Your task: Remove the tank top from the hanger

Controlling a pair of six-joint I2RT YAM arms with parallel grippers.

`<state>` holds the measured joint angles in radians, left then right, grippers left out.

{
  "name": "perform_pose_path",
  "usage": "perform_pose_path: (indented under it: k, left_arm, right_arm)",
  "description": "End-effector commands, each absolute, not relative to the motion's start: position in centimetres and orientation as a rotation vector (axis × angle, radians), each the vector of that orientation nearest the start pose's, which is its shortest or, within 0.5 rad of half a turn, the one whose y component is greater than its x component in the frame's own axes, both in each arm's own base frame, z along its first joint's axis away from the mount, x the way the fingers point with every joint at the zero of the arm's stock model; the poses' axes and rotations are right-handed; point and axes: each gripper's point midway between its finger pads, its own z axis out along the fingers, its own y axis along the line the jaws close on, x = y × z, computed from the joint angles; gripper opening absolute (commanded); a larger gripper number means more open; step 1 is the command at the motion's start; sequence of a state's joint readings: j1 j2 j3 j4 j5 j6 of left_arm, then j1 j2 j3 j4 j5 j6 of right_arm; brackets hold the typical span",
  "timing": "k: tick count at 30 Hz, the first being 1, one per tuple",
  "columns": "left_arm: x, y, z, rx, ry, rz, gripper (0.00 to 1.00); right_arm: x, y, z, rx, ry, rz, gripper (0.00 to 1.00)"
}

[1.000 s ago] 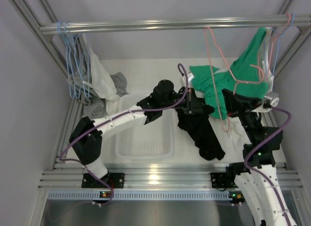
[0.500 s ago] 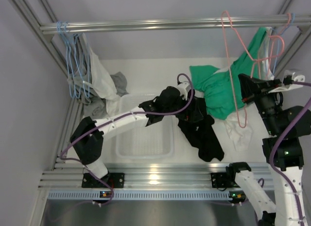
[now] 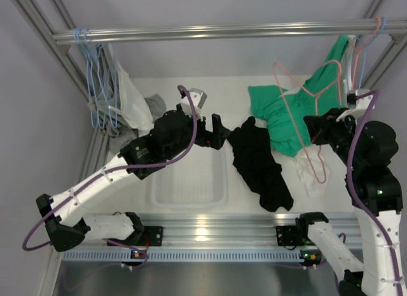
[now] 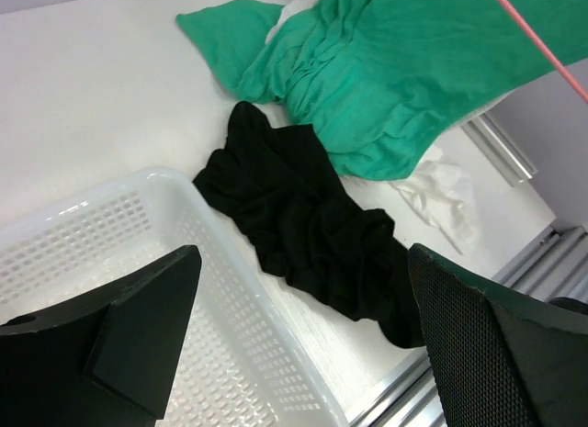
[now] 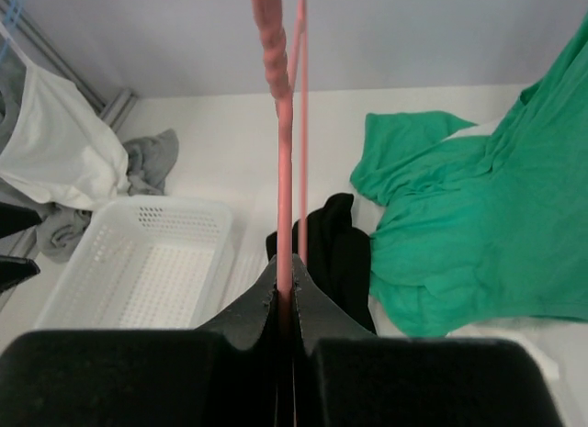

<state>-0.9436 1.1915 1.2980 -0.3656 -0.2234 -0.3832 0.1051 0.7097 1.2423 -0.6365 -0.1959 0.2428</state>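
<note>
The black tank top (image 3: pixel 259 163) is found off the hanger, crumpled in soft folds on the white counter (image 3: pixel 210 92) and stretched from 11 to 5 o'clock in the overhead view. Its straps cannot be made out among the folds. The thin pink wire hanger (image 5: pixel 281 151) is bare and is pinched between the closed fingers of the right end effector (image 3: pixel 316 132), at the tank top's 2 o'clock. It is held up over a rumpled green shirt (image 3: pixel 280 114).

The left end effector (image 3: pixel 216 132) is held at 10 o'clock of the tank top. Its jaws are spread wide and nothing is gripped between them.

A perforated white plastic basket (image 3: pixel 191 181) with a rounded rim is set at 9 o'clock, just beside the cloth. A small white rag (image 3: pixel 311 178) is seen at 3 o'clock, partly tucked under the green shirt.

Bare counter is left at 11 to 12 o'clock, toward the metal rail (image 3: pixel 210 33). The tank top's near end is laid close to the counter's near edge.
</note>
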Motion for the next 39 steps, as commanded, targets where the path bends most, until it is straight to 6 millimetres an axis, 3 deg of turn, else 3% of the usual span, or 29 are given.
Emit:
perform_pose_path:
  k: [1,5,8,9,15,16,18,25,35,39]
  left_arm:
    - [25.1,-28.3,32.5,0.38,1.894,-0.594,0.99]
    - [25.1,-27.9,32.5,0.381,1.898,-0.571,0.99]
    - [25.0,-27.5,32.8,0.382,1.893,-0.563,0.99]
    - [25.0,-27.2,32.9,0.378,1.892,-0.548,0.99]
    - [25.0,-25.6,33.2,0.351,1.882,-0.502,0.99]
    - [24.9,-25.3,33.3,0.346,1.881,-0.496,0.99]
    - [24.7,-25.1,33.0,0.349,1.886,-0.492,0.99]
    - [24.0,-23.9,32.4,0.357,1.886,-0.475,0.99]
    - [23.8,-23.9,30.3,0.39,1.925,-0.454,0.99]
    - [23.8,-24.1,30.4,0.39,1.927,-0.467,0.99]
  right_arm:
    - [21.4,6.4,40.2,-0.06,1.707,0.388,0.0]
    - [22.9,7.2,39.8,-0.105,1.739,0.401,0.0]
    - [25.1,6.8,40.9,-0.092,1.695,0.365,0.0]
    - [25.3,6.8,42.1,-0.092,1.667,0.36,0.0]
    - [29.2,8.4,44.1,-0.119,1.687,0.376,0.0]
    - [30.6,8.3,43.6,-0.099,1.712,0.343,0.0]
    - [31.2,8.9,44.5,-0.102,1.701,0.333,0.0]
    - [35.1,10.4,44.5,-0.107,1.729,0.282,0.0]
    - [36.1,12.1,46.7,-0.11,1.687,0.272,0.0]
    - [38.2,12.8,45.5,-0.117,1.726,0.256,0.0]
